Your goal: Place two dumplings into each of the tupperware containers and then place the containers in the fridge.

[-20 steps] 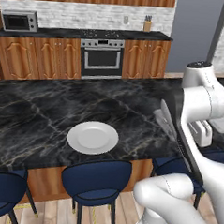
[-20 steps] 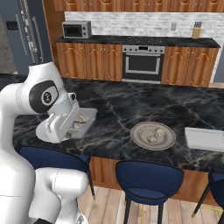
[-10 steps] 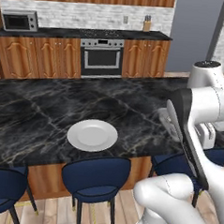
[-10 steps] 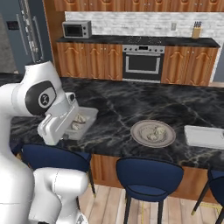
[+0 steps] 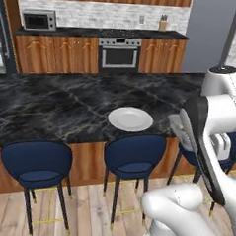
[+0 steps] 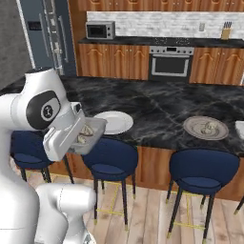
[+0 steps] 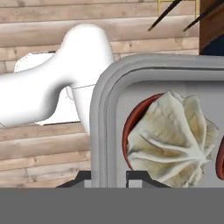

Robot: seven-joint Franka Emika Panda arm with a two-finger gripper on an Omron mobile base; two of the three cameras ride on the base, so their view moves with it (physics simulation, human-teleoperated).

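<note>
My gripper (image 7: 108, 178) is shut on the near wall of a tupperware container (image 7: 105, 109), with one dark fingertip on each side of the rim. A pale crimped dumpling (image 7: 170, 135) lies inside it, and the edge of another shows at the right. In the right base view I hold the container (image 6: 88, 136) level, off the counter's front edge above a stool, with two dumplings (image 6: 86, 131) in it. The left base view shows the same container (image 5: 179, 127) edge-on beside my arm. The slate-grey fridge (image 6: 45, 33) stands at the far left, with its doors open.
On the black marble counter (image 6: 157, 107) lie a round white plate (image 6: 113, 122) and a round grey plate (image 6: 206, 127) holding dumplings. A second pale tray (image 6: 240, 128) shows at the right edge. Blue stools (image 6: 112, 159) line the counter's front. An oven (image 5: 119, 53) stands at the back wall.
The whole picture has shifted: the base has backed away from the counter and moved left, so stools and floor show more. The container stays in my shut gripper.
</note>
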